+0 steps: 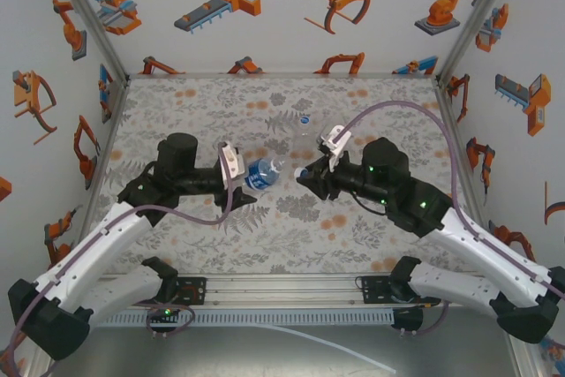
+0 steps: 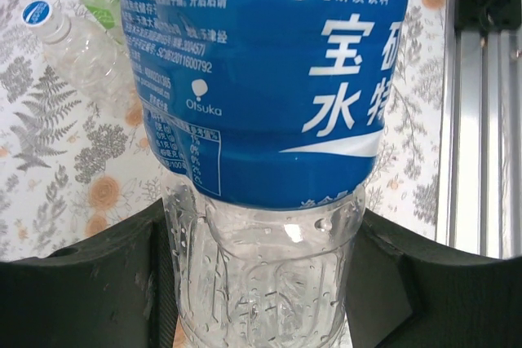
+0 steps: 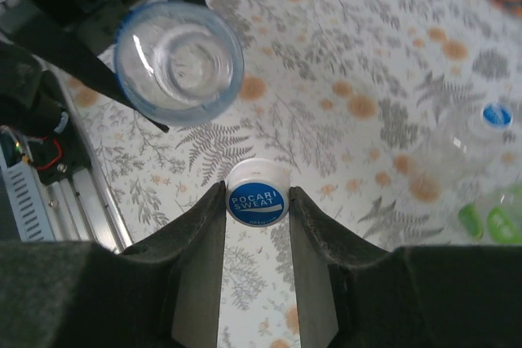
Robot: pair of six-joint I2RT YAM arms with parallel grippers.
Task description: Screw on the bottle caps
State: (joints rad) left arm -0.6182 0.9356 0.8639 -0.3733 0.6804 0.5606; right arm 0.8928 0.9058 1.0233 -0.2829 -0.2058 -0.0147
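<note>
Left tool [image 2: 259, 283] pinches the blue-label bottle [image 2: 261, 79]; right tool [image 3: 255, 201] pinches a cap [image 3: 258, 195], best seated squarely on that bottle ahead before turning.

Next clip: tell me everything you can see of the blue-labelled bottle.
The blue-labelled bottle is clear ribbed plastic with a blue wrap label printed in white Chinese characters and "Otsuka". It looks empty, with droplets on the wall. The left gripper clamps its clear section below the label, fingers on either side, holding it steeply tilted, narrow end up toward the cap in the right gripper. Seen end-on from the right wrist, it looks uncapped.
</note>
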